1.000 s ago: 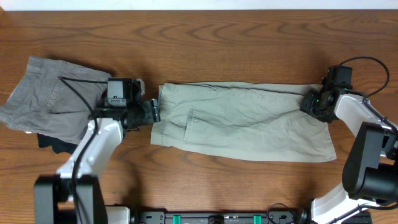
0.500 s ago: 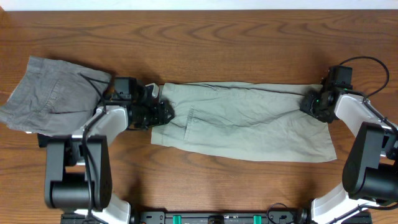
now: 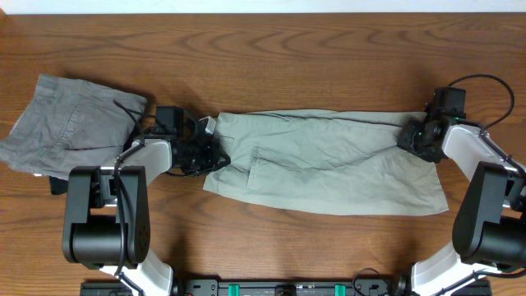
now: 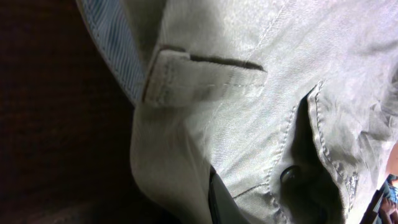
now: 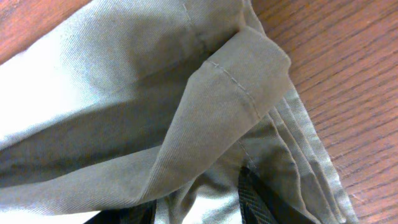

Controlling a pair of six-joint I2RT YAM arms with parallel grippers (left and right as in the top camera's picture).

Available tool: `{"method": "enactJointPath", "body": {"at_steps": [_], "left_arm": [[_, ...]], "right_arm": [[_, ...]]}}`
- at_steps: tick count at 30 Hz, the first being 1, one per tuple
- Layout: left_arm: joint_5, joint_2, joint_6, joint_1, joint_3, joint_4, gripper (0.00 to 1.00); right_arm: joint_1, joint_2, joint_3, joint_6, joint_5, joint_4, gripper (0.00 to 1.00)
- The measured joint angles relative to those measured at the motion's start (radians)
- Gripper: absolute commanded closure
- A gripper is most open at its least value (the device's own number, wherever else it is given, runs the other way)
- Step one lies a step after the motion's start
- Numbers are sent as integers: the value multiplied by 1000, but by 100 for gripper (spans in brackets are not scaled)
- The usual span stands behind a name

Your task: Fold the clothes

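Observation:
The khaki-green shorts point(image 3: 329, 164) lie spread flat across the middle of the table, waistband to the left. My left gripper point(image 3: 210, 154) is shut on the waistband edge at the left end. In the left wrist view the cloth point(image 4: 249, 93) fills most of the frame, showing a belt loop point(image 4: 199, 78), pale blue lining point(image 4: 115, 43) and a button point(image 4: 290, 175); the left gripper point(image 4: 214, 205) has only the edge of the fabric. My right gripper point(image 3: 413, 136) is part open around the upper right corner of a leg hem. In the right wrist view a hem fold point(image 5: 236, 93) bunches up between the right gripper's point(image 5: 193, 208) fingers point(image 5: 255, 199).
A darker grey folded pair of shorts point(image 3: 70, 127) lies at the far left, on top of a small black garment point(image 3: 59, 186). Bare wooden table point(image 3: 288, 57) surrounds the clothes. A cable point(image 3: 485, 82) loops over the right arm.
My left gripper moved right onto the shorts' waistband edge and shut on it, nudging that edge slightly right. The right gripper has stayed part open and in place.

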Motion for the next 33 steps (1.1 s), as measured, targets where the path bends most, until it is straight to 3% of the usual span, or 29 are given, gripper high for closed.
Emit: {"method": "enactJointPath", "body": {"at_steps": [9, 14, 20, 33], "left_arm": [[-167, -172, 1, 7, 5, -150, 94], [-214, -291, 1, 16, 29, -166, 94], [-229, -400, 1, 16, 34, -175, 94], [-262, -443, 0, 16, 102, -217, 94]], "right_arm": [[-16, -93, -63, -116, -172, -46, 53], [3, -279, -74, -177, -347, -60, 53], [161, -457, -70, -228, -492, -82, 62], [543, -323, -71, -200, -501, 49, 67]]}}
